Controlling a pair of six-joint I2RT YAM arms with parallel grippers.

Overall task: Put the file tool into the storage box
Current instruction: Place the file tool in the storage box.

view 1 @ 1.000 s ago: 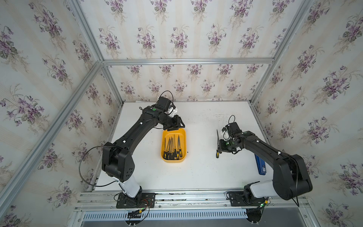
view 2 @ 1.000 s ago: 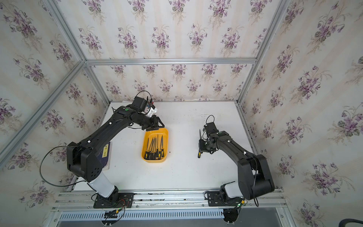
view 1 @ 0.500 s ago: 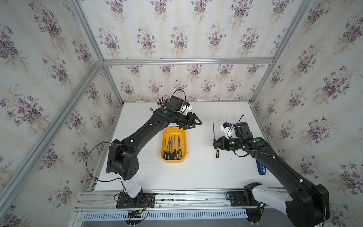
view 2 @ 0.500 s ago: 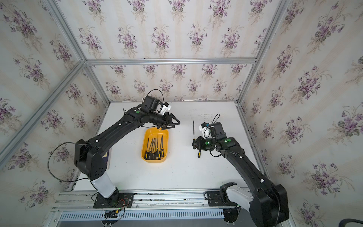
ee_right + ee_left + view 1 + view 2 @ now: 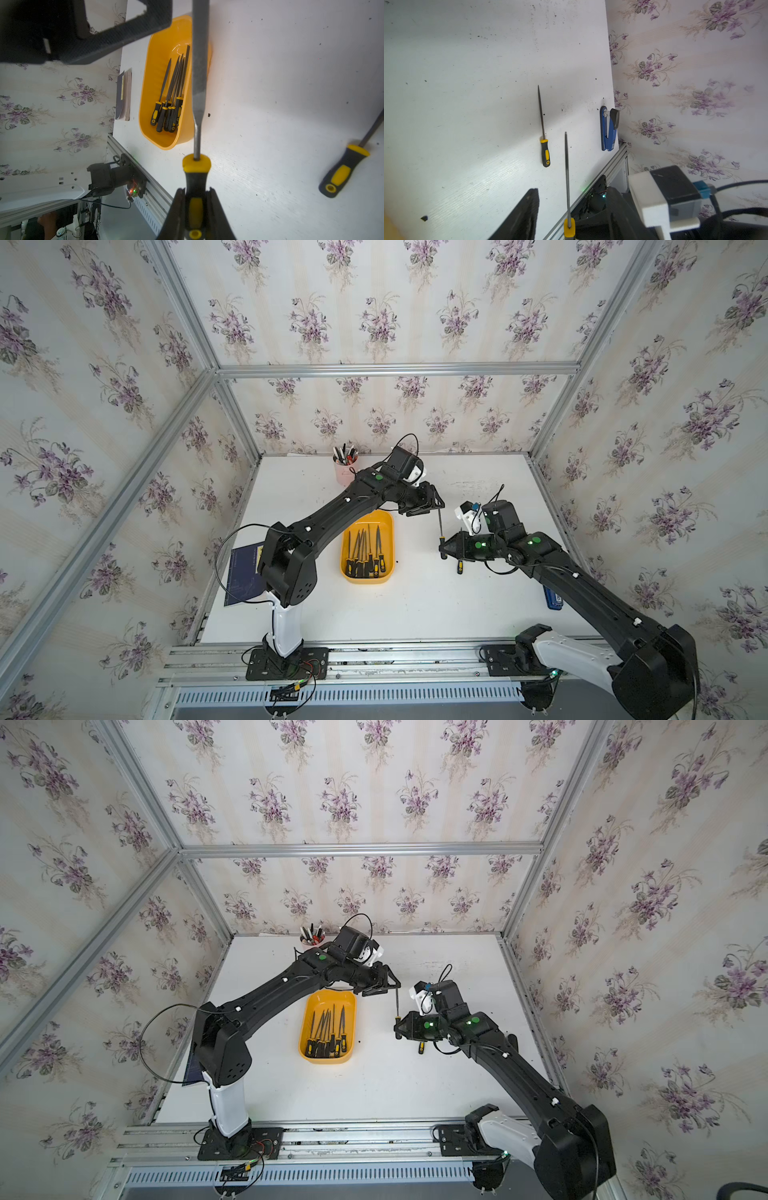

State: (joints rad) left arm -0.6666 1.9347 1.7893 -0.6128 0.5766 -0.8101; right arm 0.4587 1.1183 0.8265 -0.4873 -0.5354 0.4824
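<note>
We see loose file [image 5: 353, 155], blue stapler [image 5: 608, 128] on bench [image 5: 415, 605]; storage box [image 5: 374, 517] holds files [image 5: 368, 547]; right jaws clamp a file [image 5: 199, 83], left jaws open.

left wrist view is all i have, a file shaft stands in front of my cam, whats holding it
Observer: The right claw is shut on the handle of the held file.
Operator: wheres the storage box
Observer: The storage box sits on the table, to the robot's left of that file, with several files inside.
Operator: is my claw closed
Observer: No, in both top views the left claw stands open at the shaft's tip end.
</note>
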